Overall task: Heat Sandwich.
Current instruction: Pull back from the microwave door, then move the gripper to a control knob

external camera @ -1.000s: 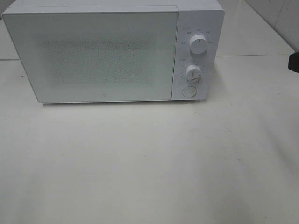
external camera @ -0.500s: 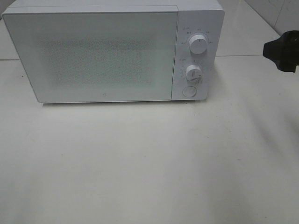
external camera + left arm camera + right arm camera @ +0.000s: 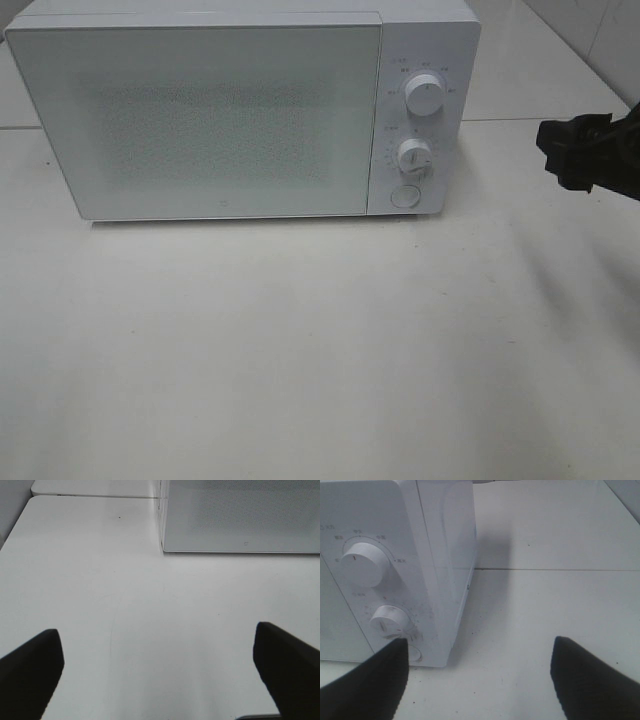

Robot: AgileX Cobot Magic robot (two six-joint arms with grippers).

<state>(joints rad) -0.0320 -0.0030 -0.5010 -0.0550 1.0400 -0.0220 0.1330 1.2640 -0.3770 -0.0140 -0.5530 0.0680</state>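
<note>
Microwave (image 3: 240, 110) sits at the back of the white counter (image 3: 300, 350) with its door (image 3: 200, 120) fully closed, and honestly I can't spot the sandwich in any view. It's not on the counter and not in either end effector. It might be inside behind that frosted door, but the panel is too cloudy to tell.

Right end effector (image 3: 558, 158) pokes in from the right side, level with the control panel and well apart from it in the high view. Its wrist camera looks straight at the upper knob (image 3: 362, 565), the lower knob (image 3: 390, 622) and the round button (image 3: 413, 655) under them. Jaws are spread with nothing between them, so it's released. My guess is it's lined up that way because the controls or the door release are the next thing to deal with, either to pop the door or to set the timer.

Left end effector (image 3: 159, 675) is out of the high view. Its own camera shows it hovering over bare counter near the microwave's front left corner, jaws wide and empty. It looks parked there so it's clear of the door swing and ready to help.
</note>
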